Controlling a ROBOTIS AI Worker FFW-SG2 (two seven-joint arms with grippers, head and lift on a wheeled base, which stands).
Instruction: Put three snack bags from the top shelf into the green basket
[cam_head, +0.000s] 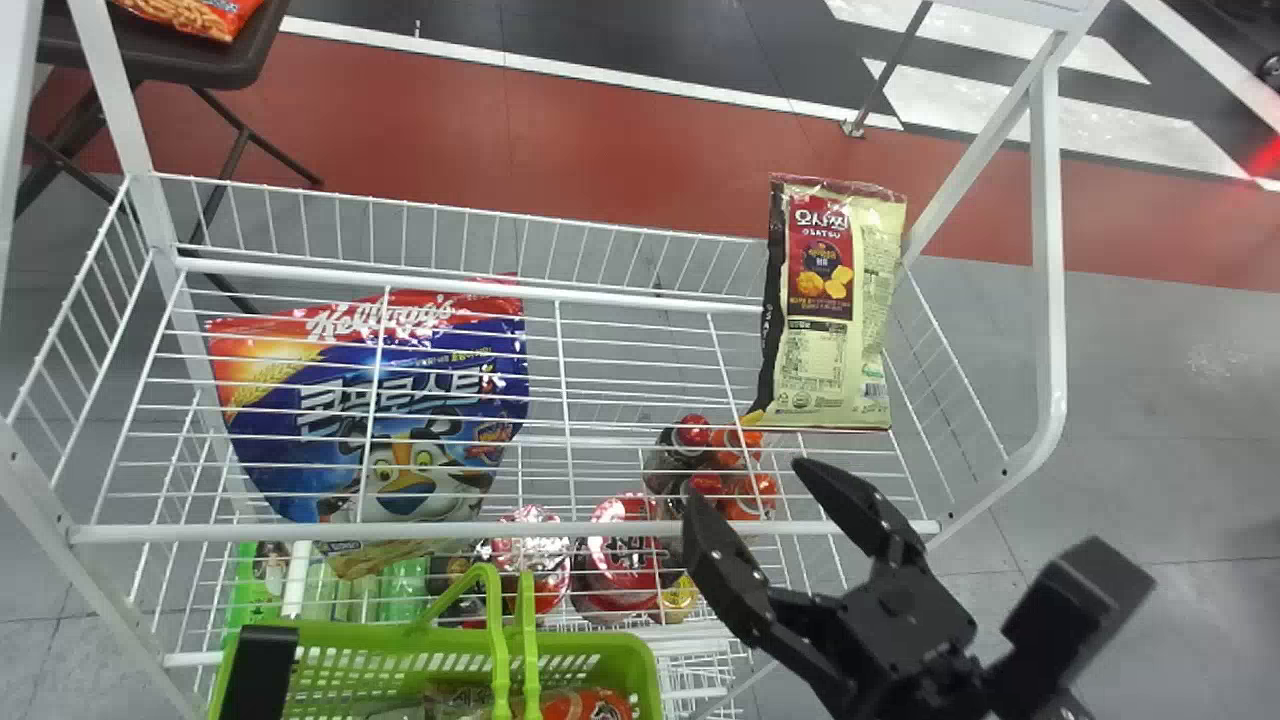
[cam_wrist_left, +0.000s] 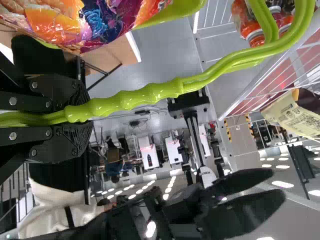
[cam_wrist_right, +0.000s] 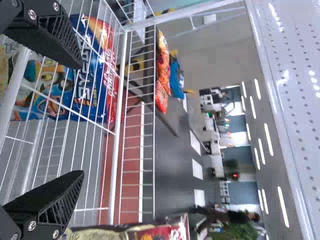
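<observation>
Cream-coloured, the snack bag (cam_head: 835, 330) lies ahead and slightly right of our open right hand (cam_head: 746, 479), the nearer one, its long axis running away from it, so we'd shift rightward before reaching.

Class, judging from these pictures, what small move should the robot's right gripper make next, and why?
Probably ease the right gripper forward and slightly rightward, toward the cream-coloured snack bag: it stands open, short of the bag and to its left, while the left gripper holds the green basket handle.
</observation>
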